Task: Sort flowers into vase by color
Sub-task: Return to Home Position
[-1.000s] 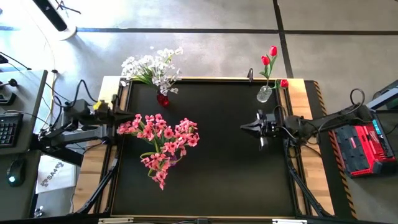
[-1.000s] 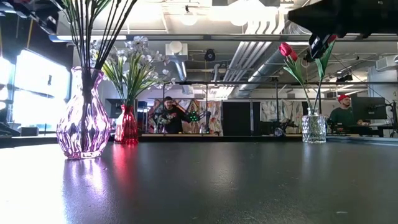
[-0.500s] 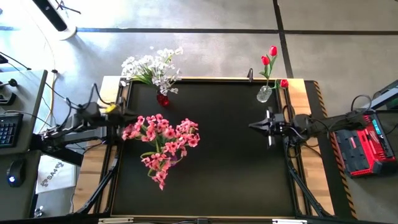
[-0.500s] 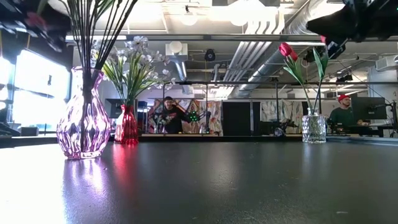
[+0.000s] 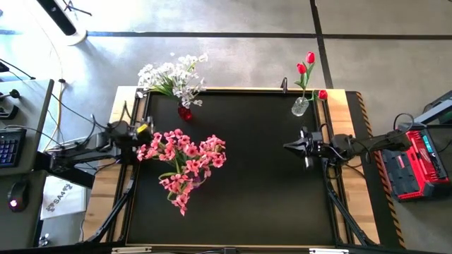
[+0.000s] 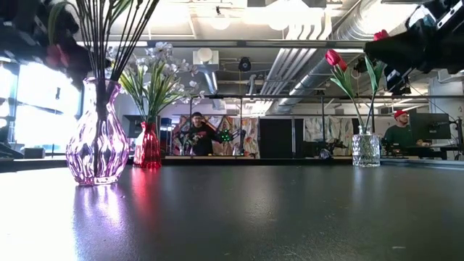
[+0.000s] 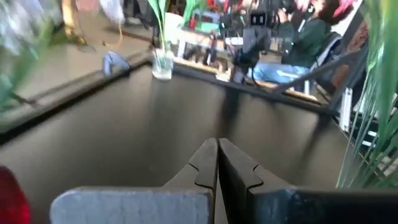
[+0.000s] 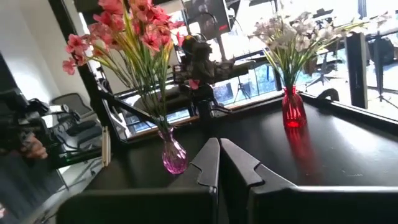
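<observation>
Both arms are near the table's [image 5: 247, 212] side edges. The left gripper [image 5: 146, 131] and right gripper [image 5: 289, 146] are closed and empty. The flowers [image 5: 185, 159] all stand in vases [image 6: 96, 141], so sorting looks done.

Grey concrete floor [image 5: 233, 56] — bright ceiling lights [image 6: 283, 14], exposed ducts [image 6: 308, 61] overhead.

Tabletop [image 6: 254, 217]: black, smooth, semi-gloss; mirrors the vases.
Table border [image 5: 351, 113]: pale bare wood.
Purple vase [image 6: 96, 138]: clear tinted glass, ribbed, shiny.
Red vase [image 6: 149, 148]: glossy glass.
Clear vase [image 6: 366, 150]: faceted glass.
Pink flowers [image 8: 134, 25]: matt petals, cloth-like.
Right gripper [image 8: 219, 143] fingers [image 8: 208, 167]: dark, matt plastic.
Floor [image 5: 247, 17]: grey, dull, concrete-looking.
</observation>
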`<act>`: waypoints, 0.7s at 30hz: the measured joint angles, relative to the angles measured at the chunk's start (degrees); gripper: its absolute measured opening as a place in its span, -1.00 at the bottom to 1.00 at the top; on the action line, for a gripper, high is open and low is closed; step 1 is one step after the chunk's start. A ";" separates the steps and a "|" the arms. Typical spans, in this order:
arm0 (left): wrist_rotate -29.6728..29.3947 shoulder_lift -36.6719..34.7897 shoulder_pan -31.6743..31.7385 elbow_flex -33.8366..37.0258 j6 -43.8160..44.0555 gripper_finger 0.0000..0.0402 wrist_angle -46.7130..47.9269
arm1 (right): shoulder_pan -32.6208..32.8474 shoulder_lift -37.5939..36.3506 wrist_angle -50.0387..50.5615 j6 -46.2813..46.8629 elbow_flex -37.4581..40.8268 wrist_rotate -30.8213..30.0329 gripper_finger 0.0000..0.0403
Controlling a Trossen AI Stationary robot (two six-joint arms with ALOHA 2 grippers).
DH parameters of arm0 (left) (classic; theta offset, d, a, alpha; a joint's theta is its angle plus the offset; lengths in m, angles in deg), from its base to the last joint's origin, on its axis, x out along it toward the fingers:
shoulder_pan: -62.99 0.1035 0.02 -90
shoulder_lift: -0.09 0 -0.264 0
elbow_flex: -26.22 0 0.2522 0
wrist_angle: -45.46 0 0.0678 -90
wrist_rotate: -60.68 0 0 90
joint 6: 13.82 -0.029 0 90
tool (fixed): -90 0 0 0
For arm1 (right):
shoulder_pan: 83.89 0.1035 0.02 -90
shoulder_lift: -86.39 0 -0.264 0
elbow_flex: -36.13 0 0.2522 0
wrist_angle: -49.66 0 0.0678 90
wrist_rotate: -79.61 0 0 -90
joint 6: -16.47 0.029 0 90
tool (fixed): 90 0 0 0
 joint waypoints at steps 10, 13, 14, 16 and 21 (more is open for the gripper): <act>3.85 -0.10 0.00 4.74 -1.09 -1.00 -2.74 | 0.00 0.00 -1.92 -0.62 0.05 4.33 -1.00; 4.11 -0.08 -0.03 4.73 -1.24 -1.00 -2.65 | 0.00 0.00 -1.12 -1.33 0.05 4.13 -1.00; 4.15 -0.08 -0.10 4.73 -0.75 -1.00 -2.90 | 0.00 0.00 -0.66 -1.39 0.05 4.09 -1.00; 4.41 -0.10 -0.78 4.73 -0.30 -1.00 -2.92 | 0.00 0.00 0.03 -1.41 0.05 4.09 -1.00; 3.21 -0.11 -4.04 5.59 -0.84 -1.00 -3.50 | 0.00 0.00 0.33 -2.47 0.05 3.16 -1.00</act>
